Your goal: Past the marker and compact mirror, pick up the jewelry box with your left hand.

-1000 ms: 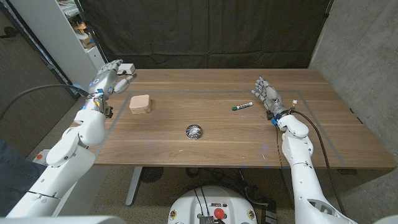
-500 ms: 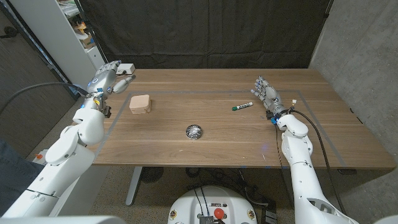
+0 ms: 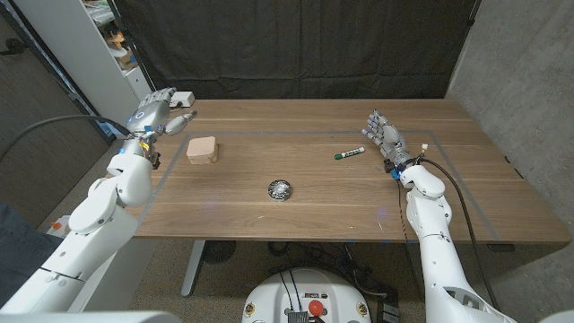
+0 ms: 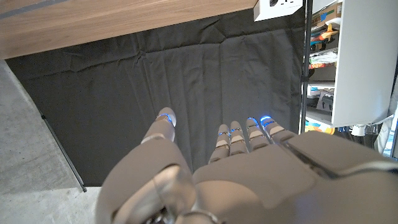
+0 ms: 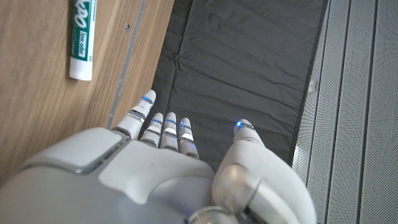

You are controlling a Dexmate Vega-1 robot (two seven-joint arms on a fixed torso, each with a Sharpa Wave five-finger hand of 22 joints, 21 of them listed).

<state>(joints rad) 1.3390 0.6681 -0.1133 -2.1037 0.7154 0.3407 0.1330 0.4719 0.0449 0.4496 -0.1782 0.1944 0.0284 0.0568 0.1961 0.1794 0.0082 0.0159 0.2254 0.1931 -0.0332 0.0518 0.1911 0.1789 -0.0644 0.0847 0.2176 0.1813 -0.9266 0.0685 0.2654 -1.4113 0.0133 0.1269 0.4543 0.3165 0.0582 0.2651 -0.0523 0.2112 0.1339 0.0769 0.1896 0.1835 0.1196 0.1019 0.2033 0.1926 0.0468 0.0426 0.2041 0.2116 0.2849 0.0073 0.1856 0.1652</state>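
The jewelry box [image 3: 203,149], a tan rounded case, lies on the left part of the wooden table [image 3: 314,211]. My left hand [image 3: 154,112] hovers beyond it near the table's far left corner, fingers spread and empty; the same left hand [image 4: 236,168] faces a black curtain in the left wrist view. A round silver compact mirror [image 3: 280,189] sits mid-table toward the front. The green-and-white marker [image 3: 350,153] lies right of centre, close to my right hand [image 3: 384,137], which stands open with fingers up. The marker [image 5: 83,37] shows past my right hand [image 5: 168,168].
A small white box [image 3: 184,97] sits at the table's far left edge and shows as the white box [image 4: 280,7] in the left wrist view. A white shelf unit [image 3: 108,45] stands left of the table. A black curtain [image 3: 296,45] hangs behind.
My left hand has sunk slightly. The right hand and the objects have stayed put.
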